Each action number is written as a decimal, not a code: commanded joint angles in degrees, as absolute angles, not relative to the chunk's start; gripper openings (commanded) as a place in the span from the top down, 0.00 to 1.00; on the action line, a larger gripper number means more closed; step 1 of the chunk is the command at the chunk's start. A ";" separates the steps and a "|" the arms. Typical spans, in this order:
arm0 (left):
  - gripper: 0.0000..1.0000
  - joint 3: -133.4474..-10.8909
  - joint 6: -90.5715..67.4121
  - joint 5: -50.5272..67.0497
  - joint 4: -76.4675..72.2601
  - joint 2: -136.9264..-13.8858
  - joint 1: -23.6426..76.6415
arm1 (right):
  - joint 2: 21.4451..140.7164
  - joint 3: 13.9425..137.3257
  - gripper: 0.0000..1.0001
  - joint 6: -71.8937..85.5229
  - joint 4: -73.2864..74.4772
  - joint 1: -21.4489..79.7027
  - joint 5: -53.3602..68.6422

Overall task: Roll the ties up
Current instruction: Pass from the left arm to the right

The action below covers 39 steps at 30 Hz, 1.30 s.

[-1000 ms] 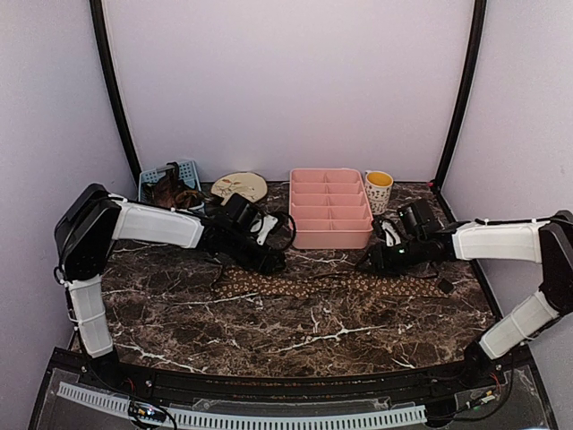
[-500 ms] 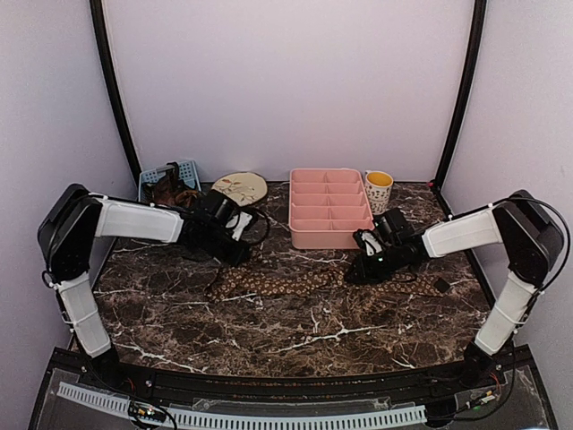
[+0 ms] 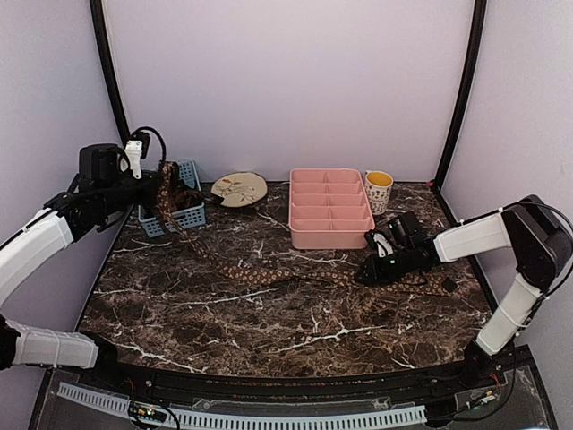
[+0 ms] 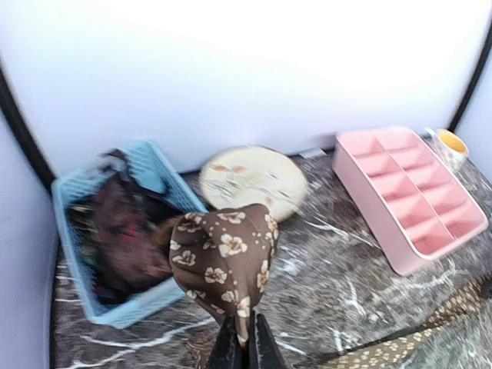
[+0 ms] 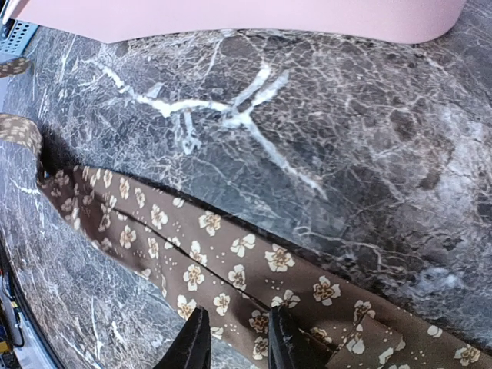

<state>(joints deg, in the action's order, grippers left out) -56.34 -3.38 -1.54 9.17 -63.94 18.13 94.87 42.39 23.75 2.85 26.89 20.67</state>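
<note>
My left gripper (image 4: 244,329) has swung up off the counter (image 3: 269,331) beside the blue basket (image 3: 186,215), clamped on 1 end of the tie (image 3: 260,273). Limp, light fabric trails to my right gripper (image 5: 237,338), part-open astride it, hold unclear. I'd grab ends.

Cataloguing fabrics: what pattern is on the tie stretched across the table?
The tie is dark brown with small cream flowers and dots, clearest in the right wrist view.

Tie (image 5: 231,265) was seen as matt woven cloth, brown with printed tan flowers. Bench (image 3: 269,333) was finished in glossy dark marble, white-veined. Pink tray (image 3: 329,236) and blue basket (image 3: 190,216) were noted as smooth plastic.
</note>
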 commanded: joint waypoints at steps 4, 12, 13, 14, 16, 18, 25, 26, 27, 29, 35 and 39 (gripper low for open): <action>1.00 -56.85 4.59 -0.36 9.31 -54.24 14.05 | 96.50 39.98 0.74 21.19 11.34 24.53 18.25; 0.93 -58.81 17.08 55.86 13.89 -55.62 15.89 | 97.78 42.32 0.73 19.85 12.06 24.52 20.76; 0.93 -59.48 17.79 59.68 16.12 -56.57 17.11 | 97.62 42.54 0.73 19.60 12.38 24.52 20.94; 0.93 -60.15 18.89 61.95 18.65 -57.45 18.44 | 97.46 42.80 0.72 19.34 12.66 24.48 21.04; 0.94 -60.71 21.26 63.82 23.04 -58.11 20.62 | 96.69 43.30 0.70 19.09 13.00 24.52 21.24; 0.96 -60.27 20.87 65.66 23.24 -57.18 21.16 | 95.69 43.97 0.69 19.20 12.73 24.52 21.82; 0.96 -57.68 11.28 69.01 9.13 -53.51 21.13 | 94.16 50.40 0.56 21.18 9.69 28.46 27.93; 0.96 -58.20 10.91 68.94 8.81 -54.38 21.16 | 94.54 52.04 0.54 21.86 8.89 29.73 28.33; 0.96 -58.82 10.97 69.24 9.04 -55.41 21.16 | 95.18 53.73 0.53 22.37 8.21 30.99 28.71; 0.96 -59.60 11.35 69.30 9.32 -56.80 21.25 | 97.65 58.96 0.53 23.53 7.22 33.65 28.88; 0.96 -60.18 12.99 68.36 10.17 -57.53 21.26 | 109.94 75.54 0.57 26.69 6.00 41.21 29.09; 0.96 -60.27 13.88 63.78 12.04 -58.34 21.19 | 118.38 83.42 0.51 27.74 5.97 44.64 31.63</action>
<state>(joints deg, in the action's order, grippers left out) -58.81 12.84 66.57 10.92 -58.59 21.21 112.07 78.59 25.74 6.68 41.78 28.93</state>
